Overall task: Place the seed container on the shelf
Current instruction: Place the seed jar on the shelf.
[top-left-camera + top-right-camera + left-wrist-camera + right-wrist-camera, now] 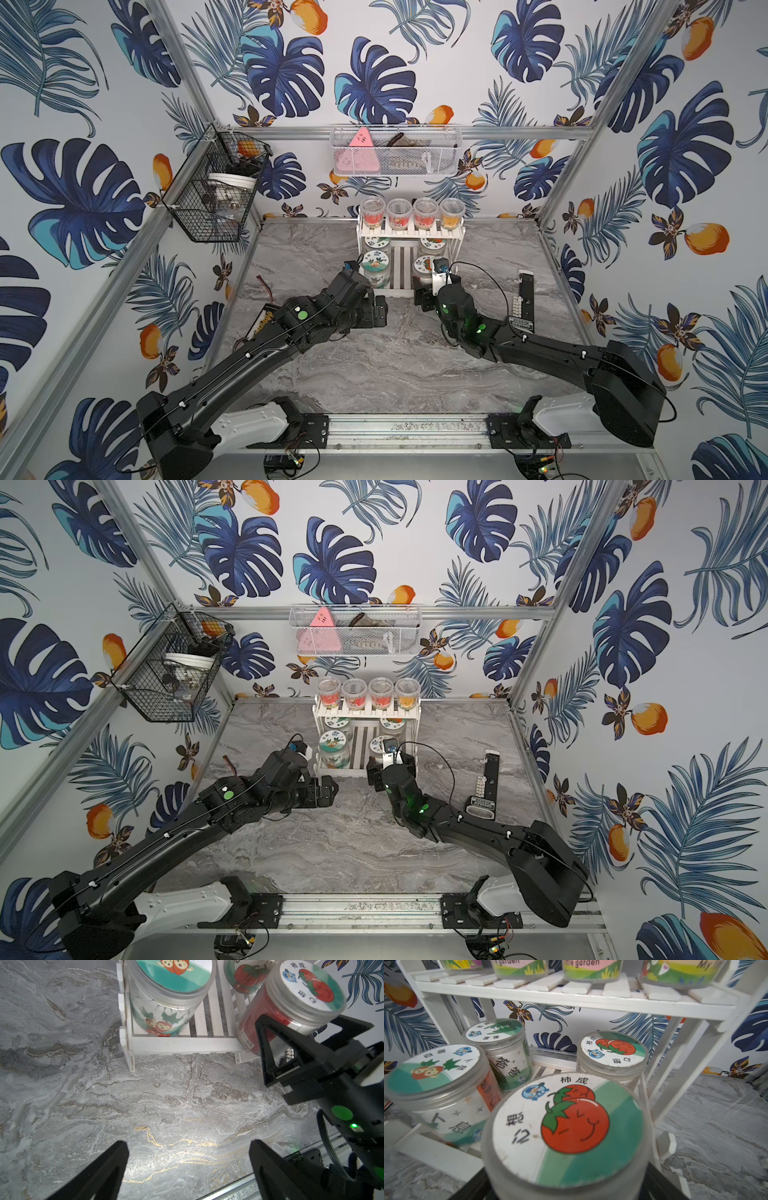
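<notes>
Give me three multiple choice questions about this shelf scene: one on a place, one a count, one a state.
1. Where does the right tool hold the seed container? A at the front of the shelf's lower tier; B above the top tier; C far from the shelf.
2. How many clear cups stand on the top tier? A two; B six; C four.
3. The left tool is: A shut on a jar; B open, empty; C out of view.
Answers: 1 A, it tilts by the lower front rail; 2 C, four in one row; 3 B, jaws apart, nothing between.
</notes>
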You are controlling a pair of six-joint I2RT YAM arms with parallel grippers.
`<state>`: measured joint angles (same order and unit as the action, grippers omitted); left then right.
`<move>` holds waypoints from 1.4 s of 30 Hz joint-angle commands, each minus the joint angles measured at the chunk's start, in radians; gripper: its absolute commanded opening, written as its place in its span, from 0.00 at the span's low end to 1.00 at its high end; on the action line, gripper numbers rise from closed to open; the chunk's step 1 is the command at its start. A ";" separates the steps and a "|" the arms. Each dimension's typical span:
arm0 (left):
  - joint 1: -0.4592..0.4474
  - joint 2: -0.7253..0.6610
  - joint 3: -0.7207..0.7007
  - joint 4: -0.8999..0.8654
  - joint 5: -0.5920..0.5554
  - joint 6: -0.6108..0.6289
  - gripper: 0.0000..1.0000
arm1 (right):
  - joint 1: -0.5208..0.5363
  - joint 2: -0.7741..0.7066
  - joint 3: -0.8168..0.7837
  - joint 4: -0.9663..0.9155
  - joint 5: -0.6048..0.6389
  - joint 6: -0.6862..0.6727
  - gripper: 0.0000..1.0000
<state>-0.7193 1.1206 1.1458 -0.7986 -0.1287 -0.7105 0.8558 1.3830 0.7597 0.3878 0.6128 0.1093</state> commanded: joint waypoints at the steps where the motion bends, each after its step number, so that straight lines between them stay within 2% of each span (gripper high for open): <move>1: 0.005 -0.006 -0.004 0.025 0.015 0.004 0.98 | 0.000 0.008 0.027 -0.027 0.061 0.050 0.69; 10: 0.011 0.004 -0.008 0.033 0.028 0.009 0.99 | 0.001 0.059 0.084 -0.145 0.094 0.125 0.74; 14: 0.012 0.016 0.000 0.035 0.038 0.012 0.99 | 0.002 0.074 0.100 -0.161 0.098 0.133 0.80; 18: 0.013 0.018 -0.001 0.035 0.040 0.013 0.98 | 0.001 0.051 0.124 -0.224 0.096 0.156 0.87; 25: 0.016 0.034 0.000 0.037 0.058 0.022 0.98 | 0.001 -0.002 0.196 -0.421 0.044 0.183 0.92; 28: 0.015 0.037 -0.001 0.038 0.060 0.023 0.98 | -0.002 -0.003 0.211 -0.482 0.019 0.193 0.93; 33: 0.017 0.044 0.001 0.037 0.066 0.025 0.98 | -0.015 0.024 0.176 -0.426 -0.012 0.183 0.87; 42: 0.020 0.036 0.000 0.025 0.058 0.029 0.98 | -0.027 0.041 0.237 -0.519 0.010 0.175 0.83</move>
<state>-0.7048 1.1606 1.1469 -0.7792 -0.0711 -0.7033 0.8356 1.4212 0.9848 -0.0345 0.6308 0.2836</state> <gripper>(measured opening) 0.985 0.858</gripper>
